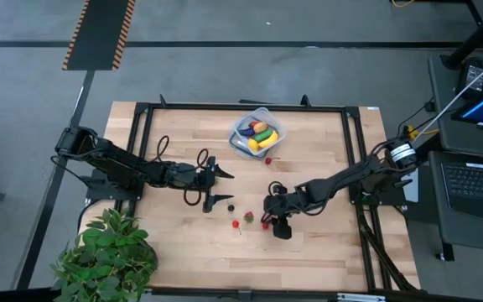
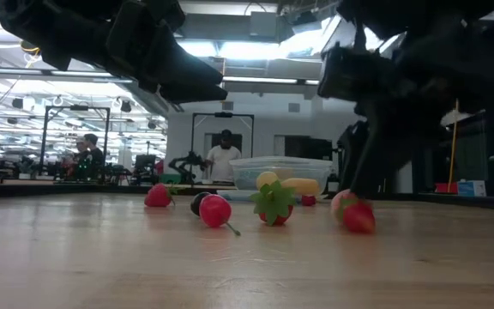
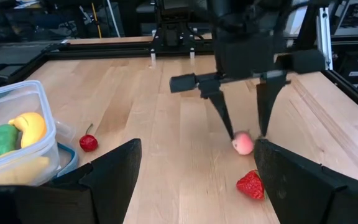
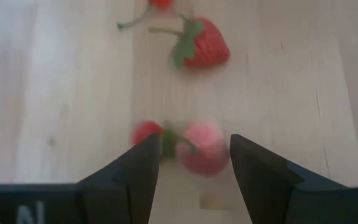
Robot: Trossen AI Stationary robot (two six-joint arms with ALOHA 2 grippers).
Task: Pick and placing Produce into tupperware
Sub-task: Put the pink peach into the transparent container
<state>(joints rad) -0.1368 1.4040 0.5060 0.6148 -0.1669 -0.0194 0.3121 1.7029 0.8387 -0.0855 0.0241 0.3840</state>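
One pink fruit (image 4: 199, 148) lies between the right pincer's (image 4: 192, 163) spread fingers.

A: Pale wood table (image 1: 325, 151), black grippers. The tub (image 1: 272, 123) is clear bluish, with yellow, green and purple pieces inside.
B: Red strawberry (image 4: 207, 42) with a green leaf, a pink peach (image 3: 243, 144), and a black-and-orange striped strip (image 1: 99, 33).

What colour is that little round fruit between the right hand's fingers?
Pale pink, reddening at one side: the round fruit shows best in the left wrist view.
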